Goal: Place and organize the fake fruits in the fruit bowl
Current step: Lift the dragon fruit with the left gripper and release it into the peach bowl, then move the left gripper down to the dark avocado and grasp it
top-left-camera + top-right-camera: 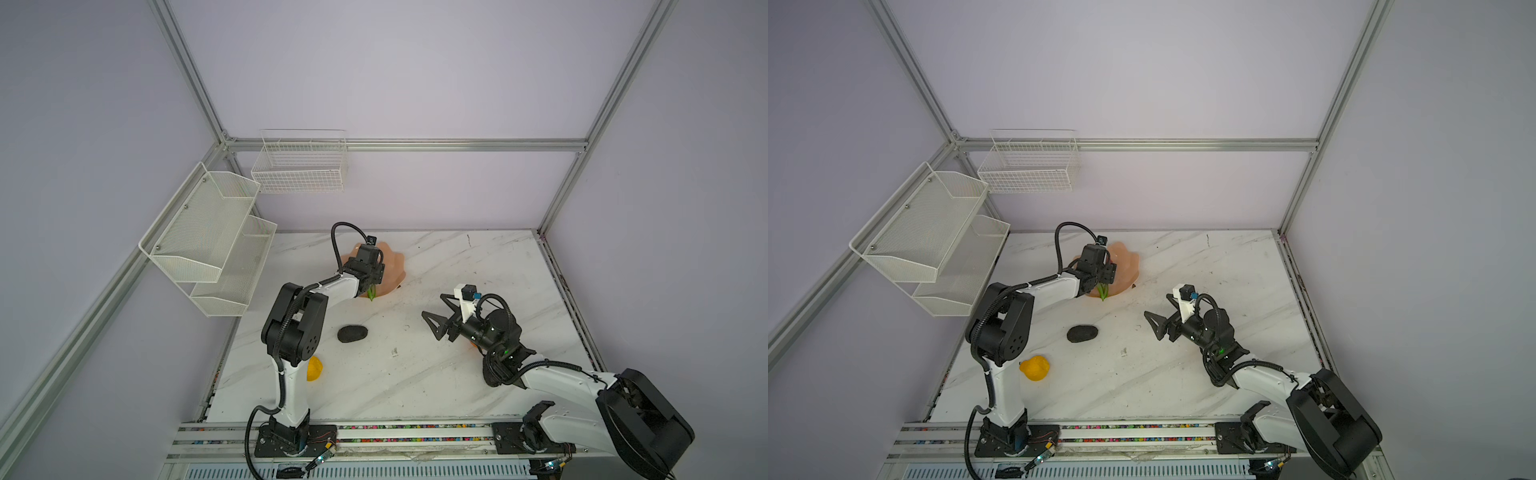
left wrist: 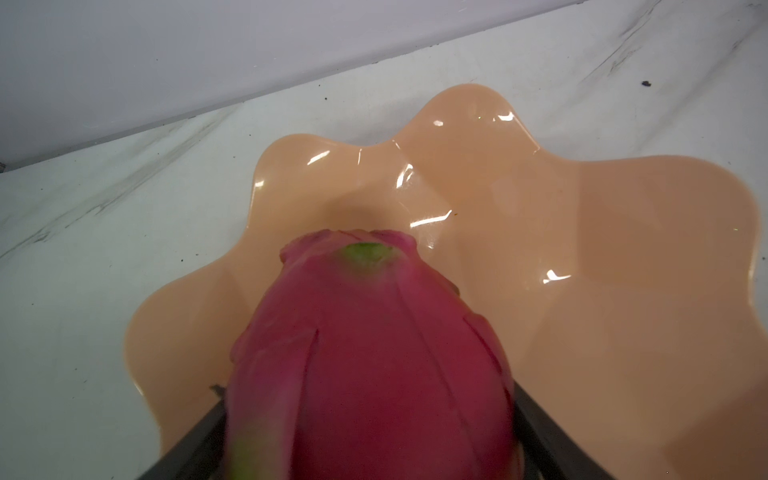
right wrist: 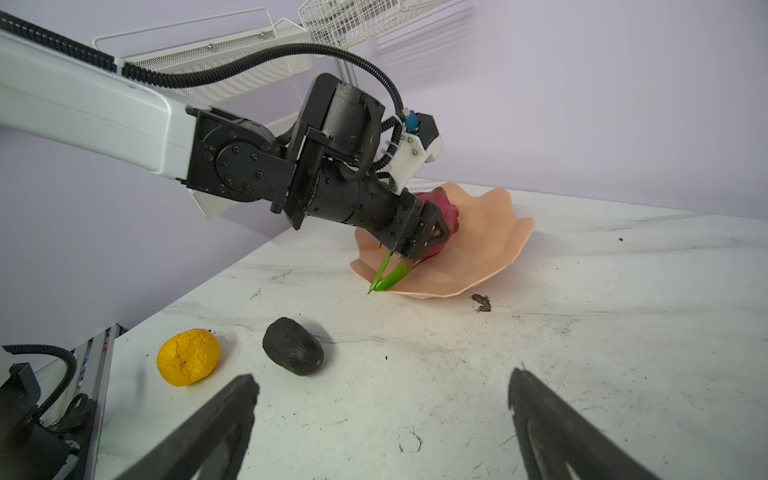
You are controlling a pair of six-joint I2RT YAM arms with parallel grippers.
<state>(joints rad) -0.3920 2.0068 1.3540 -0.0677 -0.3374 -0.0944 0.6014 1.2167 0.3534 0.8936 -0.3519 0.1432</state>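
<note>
My left gripper (image 2: 368, 395) is opening around the magenta dragon fruit (image 2: 365, 340), its black fingers (image 2: 536, 419) on either side. The fruit is low inside the peach-pink fruit bowl (image 2: 602, 249), at the near left part; the green leaves (image 3: 390, 276) hang over the rim. Both top views show this gripper (image 1: 371, 277) (image 1: 1104, 274) over the bowl (image 1: 395, 266) (image 1: 1127, 262). A dark avocado (image 1: 352, 333) (image 3: 293, 346) and a yellow citrus (image 1: 1035, 367) (image 3: 189, 356) lie on the table. My right gripper (image 1: 432, 304) (image 3: 382, 376) hovers open and empty over bare table.
White wire baskets hang on the left wall (image 1: 208, 232) and the back wall (image 1: 299, 166). A small dark scrap (image 3: 482, 302) lies beside the bowl. The left arm's elbow (image 1: 293, 328) stands between the avocado and the table's left edge. The marble table (image 1: 478, 270) ends at frame rails.
</note>
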